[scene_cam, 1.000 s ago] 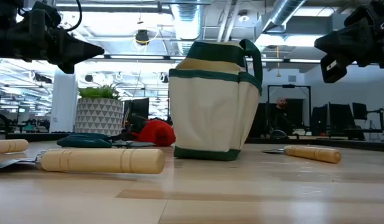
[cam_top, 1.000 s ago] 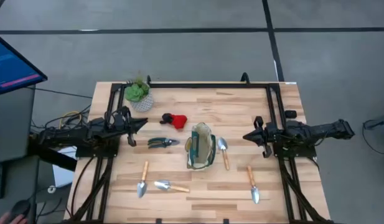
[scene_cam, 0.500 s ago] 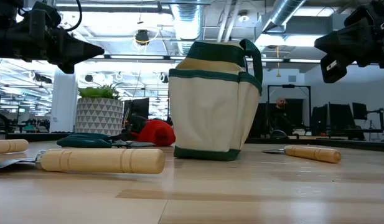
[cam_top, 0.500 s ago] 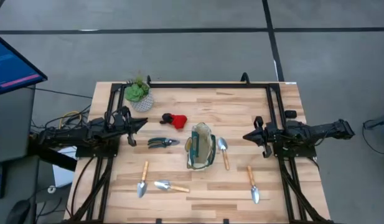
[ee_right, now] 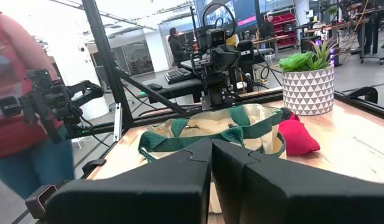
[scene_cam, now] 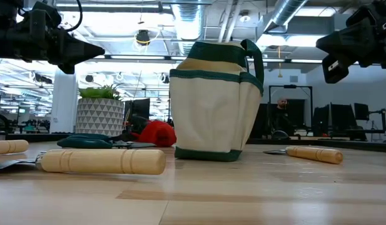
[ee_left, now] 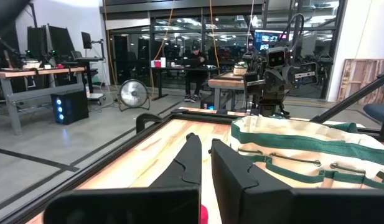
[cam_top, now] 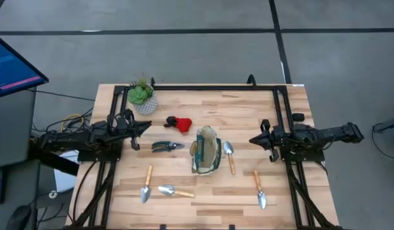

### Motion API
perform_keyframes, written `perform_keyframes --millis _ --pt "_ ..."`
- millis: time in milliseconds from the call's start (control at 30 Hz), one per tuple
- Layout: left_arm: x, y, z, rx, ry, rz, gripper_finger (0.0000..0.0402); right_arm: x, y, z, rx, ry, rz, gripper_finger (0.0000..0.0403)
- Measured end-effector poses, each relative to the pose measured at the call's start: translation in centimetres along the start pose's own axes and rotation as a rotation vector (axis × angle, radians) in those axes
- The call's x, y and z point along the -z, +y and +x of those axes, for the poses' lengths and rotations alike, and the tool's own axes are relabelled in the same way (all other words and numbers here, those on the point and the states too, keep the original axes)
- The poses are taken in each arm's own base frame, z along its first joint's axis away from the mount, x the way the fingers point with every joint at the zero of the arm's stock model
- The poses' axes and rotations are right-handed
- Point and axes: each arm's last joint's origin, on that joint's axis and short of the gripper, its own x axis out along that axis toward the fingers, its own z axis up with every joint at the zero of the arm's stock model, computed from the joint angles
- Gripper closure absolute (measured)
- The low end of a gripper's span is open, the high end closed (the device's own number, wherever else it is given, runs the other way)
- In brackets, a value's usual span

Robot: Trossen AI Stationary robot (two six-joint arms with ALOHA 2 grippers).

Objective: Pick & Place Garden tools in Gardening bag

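Gardening bag (cam_top: 207,151) sits midway between clenched left hand (cam_top: 147,126) and clenched right hand (cam_top: 252,139)

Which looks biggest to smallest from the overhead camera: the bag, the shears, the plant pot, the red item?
1. bag
2. shears, plant pot and red item look too close in size to rank.

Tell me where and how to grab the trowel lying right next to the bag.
Grip the trowel by its wooden handle, the end toward the table's near edge, coming straight down. It lies flat beside the gardening bag, so fingers should close across the handle's width, probably at mid-handle, away from the metal blade. The right gripper looks closest.
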Motion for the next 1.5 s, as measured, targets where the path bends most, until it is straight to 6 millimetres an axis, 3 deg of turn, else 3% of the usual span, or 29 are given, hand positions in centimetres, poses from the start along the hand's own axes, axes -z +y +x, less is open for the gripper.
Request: perform_keyframes --millis 400,733,867,1067,1267,1500 --pt "0.0 0.0 0.0 0.005 -0.001 -0.028 0.0399 0.0 0.0 0.0 0.000 0.000 0.000 0.0397" --pt "-0.6 -0.3 0.0 0.124 -0.026 -0.617 0.0399 0.0 0.0 0.0 0.000 0.000 0.000 0.0397" --pt "-1.3 0.1 -0.1 0.014 -0.137 -0.730 0.0399 0.0 0.0 0.0 0.000 0.000 0.000 0.0397" --pt "-4.0 0.7 -0.5 0.031 -0.453 -1.090 0.0399 0.0 0.0 0.0 0.000 0.000 0.000 0.0397" --pt "-6.0 0.7 -0.3 0.046 -0.607 -1.029 0.0399 0.0 0.0 0.0 0.000 0.000 0.000 0.0397" --pt "-9.3 -0.3 3.2 -0.021 -0.525 -1.021 0.0399 0.0 0.0 0.0 0.000 0.000 0.000 0.0397"
